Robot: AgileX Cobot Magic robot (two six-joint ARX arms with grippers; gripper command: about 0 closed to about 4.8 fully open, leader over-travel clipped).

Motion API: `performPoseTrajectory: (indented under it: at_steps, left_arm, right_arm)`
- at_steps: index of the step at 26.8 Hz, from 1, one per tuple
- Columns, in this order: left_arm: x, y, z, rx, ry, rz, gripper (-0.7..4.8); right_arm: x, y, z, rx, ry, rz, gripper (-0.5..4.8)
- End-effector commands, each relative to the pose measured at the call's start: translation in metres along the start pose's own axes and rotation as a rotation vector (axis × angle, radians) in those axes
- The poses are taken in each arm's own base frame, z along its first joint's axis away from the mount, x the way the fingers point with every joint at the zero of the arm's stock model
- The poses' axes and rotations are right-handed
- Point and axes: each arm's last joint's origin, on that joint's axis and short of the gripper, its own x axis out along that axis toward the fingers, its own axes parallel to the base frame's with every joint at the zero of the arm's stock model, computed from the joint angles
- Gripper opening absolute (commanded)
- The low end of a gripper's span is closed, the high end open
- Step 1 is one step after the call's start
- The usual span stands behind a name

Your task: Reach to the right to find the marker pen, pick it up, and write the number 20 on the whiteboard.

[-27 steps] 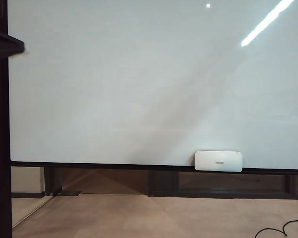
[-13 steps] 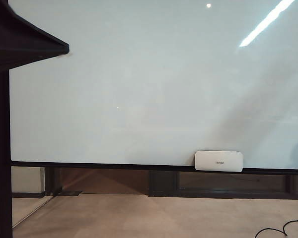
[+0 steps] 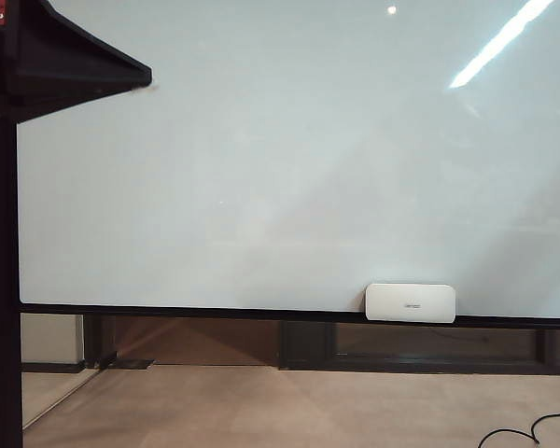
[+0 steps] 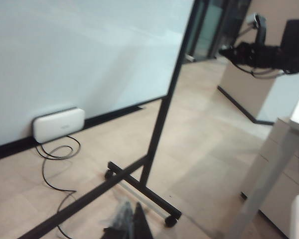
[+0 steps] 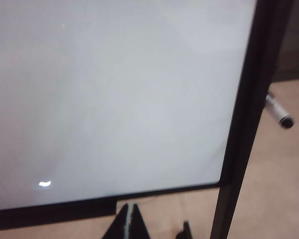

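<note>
Right gripper [image 5: 128, 219]: fingers pressed together, empty, facing the whiteboard [image 5: 114, 99] near its lower corner. Left gripper [image 4: 132, 224]: fingers together, empty, above the board's wheeled stand [image 4: 139, 181]. White box [image 3: 410, 302] on bottom frame edge.

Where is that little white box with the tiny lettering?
In the exterior view the white box sits right of centre on the bottom frame of the whiteboard, above the floor.
</note>
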Motion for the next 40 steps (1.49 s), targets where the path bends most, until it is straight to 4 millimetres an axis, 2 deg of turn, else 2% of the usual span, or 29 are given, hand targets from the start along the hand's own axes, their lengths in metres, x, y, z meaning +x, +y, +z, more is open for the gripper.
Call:
performPoseTrajectory:
  at_steps: [1,3,6,10,12,18,24,31,35,36,38,40]
  left_arm:
    - [0.002,0.001,-0.003,-0.010,0.026,-0.001,-0.05]
    - [0.004,0.004,-0.006,0.012,0.044,0.015,-0.05]
    - [0.006,0.007,-0.009,0.005,0.061,0.031,-0.05]
    - [0.009,0.010,-0.014,0.028,0.083,0.054,-0.05]
    - [0.013,0.014,-0.018,0.036,0.096,0.057,-0.05]
    - [0.020,0.020,-0.027,0.023,0.123,0.059,-0.05]
    - [0.023,0.023,-0.029,0.047,0.111,0.085,-0.05]
    - [0.024,0.024,-0.026,0.098,0.105,0.099,-0.05]
    - [0.024,0.024,-0.026,0.107,0.106,0.099,-0.05]
    - [0.024,0.024,-0.026,0.108,0.105,0.104,-0.05]
    - [0.024,0.025,-0.025,0.109,0.105,0.131,-0.05]
    - [0.024,0.026,-0.025,0.110,0.104,0.143,-0.05]
  right_arm:
    - [0.007,-0.019,-0.016,-0.021,-0.042,0.016,-0.01]
    - [0.015,-0.036,-0.033,0.013,-0.009,0.078,-0.01]
    - [0.027,-0.056,-0.044,0.045,0.011,0.138,-0.01]
    - [0.043,-0.082,-0.053,0.060,0.015,0.203,-0.01]
    - [0.051,-0.102,-0.057,0.057,0.007,0.236,-0.01]
    - [0.068,-0.134,-0.060,0.044,-0.010,0.259,0.02]
    - [0.078,-0.148,-0.061,-0.041,-0.028,0.164,0.34]
    - [0.095,-0.165,-0.070,-0.125,-0.046,0.186,1.05]
    - [0.103,-0.174,-0.073,-0.127,-0.049,0.180,1.03]
    - [0.105,-0.175,-0.073,-0.132,-0.052,0.171,0.91]
    - [0.107,-0.179,-0.073,-0.140,-0.055,0.140,0.37]
    - [0.111,-0.183,-0.072,-0.149,-0.062,0.128,0.22]
